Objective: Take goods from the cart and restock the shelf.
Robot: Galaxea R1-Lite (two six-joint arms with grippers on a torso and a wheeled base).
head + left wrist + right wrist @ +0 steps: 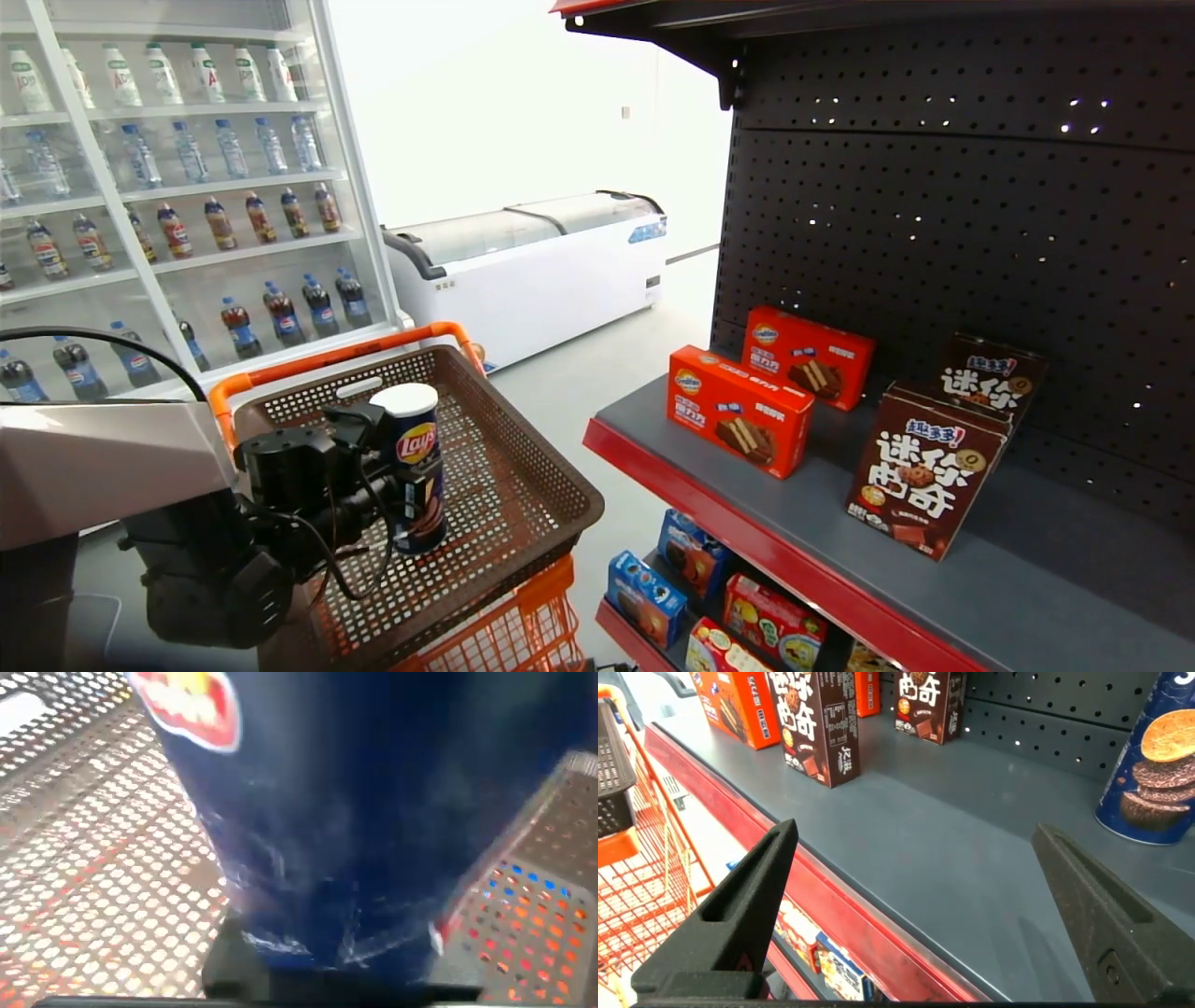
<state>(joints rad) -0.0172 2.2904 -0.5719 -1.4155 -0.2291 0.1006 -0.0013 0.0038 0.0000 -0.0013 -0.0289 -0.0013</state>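
Observation:
A tall blue chips can (pixel 417 457) with a white lid stands upright inside the cart's brown mesh basket (pixel 551 467). My left gripper (pixel 394 478) is shut on its lower half from the left side. The can's blue wall (pixel 355 812) rises close in the left wrist view, over the perforated basket floor (pixel 84 887). I cannot tell whether its base rests on the floor. My right gripper (pixel 915 859) is open and empty, held above the front of the grey shelf board (pixel 971 849), whose red lip (pixel 747 541) faces the cart.
On the shelf stand two orange wafer boxes (pixel 738 411), two brown cookie boxes (pixel 924 476) and a blue chips can (pixel 1153 765). Bare board lies between the brown boxes and the can. Snack boxes (pixel 691 551) fill the lower shelf. The cart's orange lower basket (pixel 504 635) sits beneath.

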